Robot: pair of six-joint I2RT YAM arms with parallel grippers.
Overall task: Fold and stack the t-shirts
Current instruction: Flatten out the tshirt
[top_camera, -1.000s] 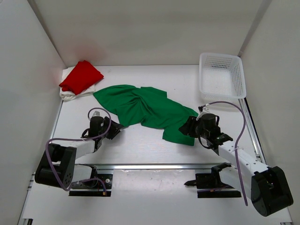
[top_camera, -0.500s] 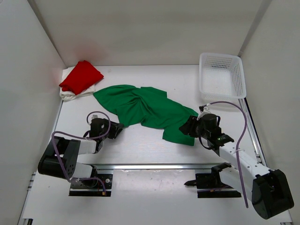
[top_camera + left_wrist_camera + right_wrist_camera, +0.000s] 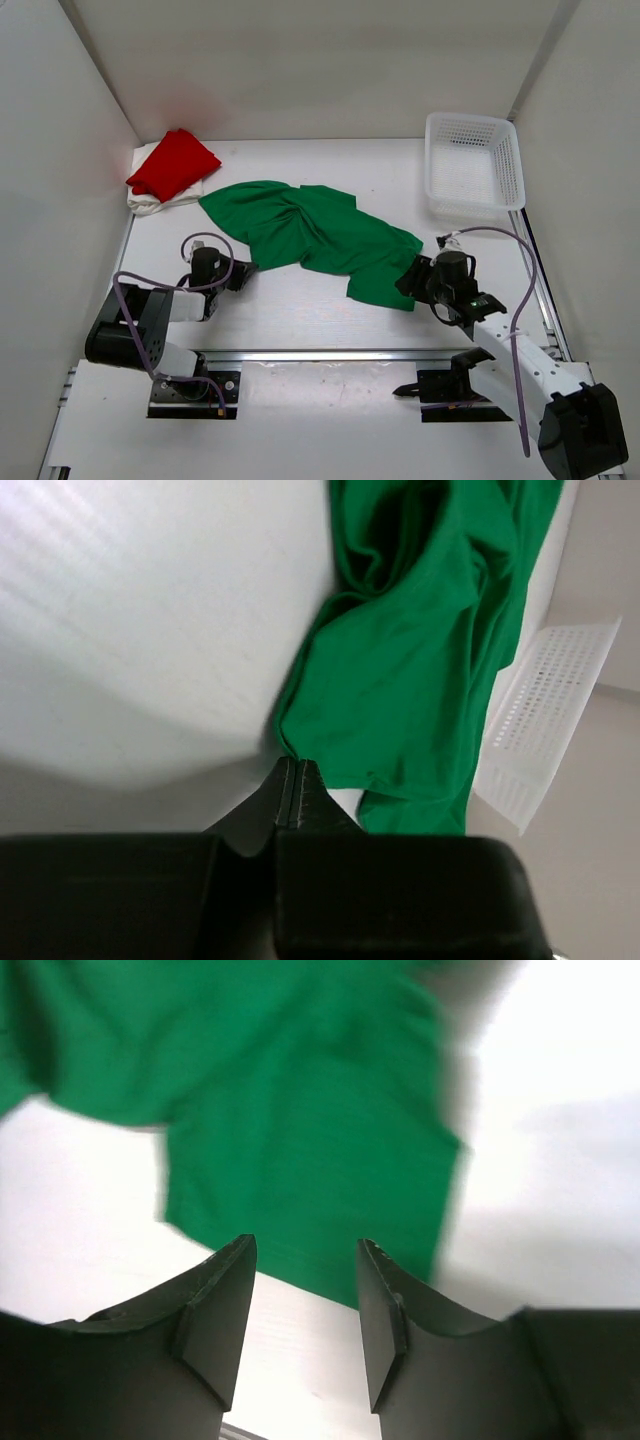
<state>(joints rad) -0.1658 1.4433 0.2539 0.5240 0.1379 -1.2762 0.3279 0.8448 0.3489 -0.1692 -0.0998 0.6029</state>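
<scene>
Top external: left end effector point(image 3: 240, 272) closed at green shirt's point(image 3: 310, 230) left hem, right end effector point(image 3: 408, 282) open by its right corner; a thin pinch may slip.

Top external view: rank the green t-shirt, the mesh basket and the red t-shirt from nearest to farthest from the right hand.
1. Green t-shirt: centre, its near-right corner lies just ahead of the right hand.
2. White mesh basket: far right corner, beyond the hand.
3. Red t-shirt: far left corner, clearly the farthest.
</scene>
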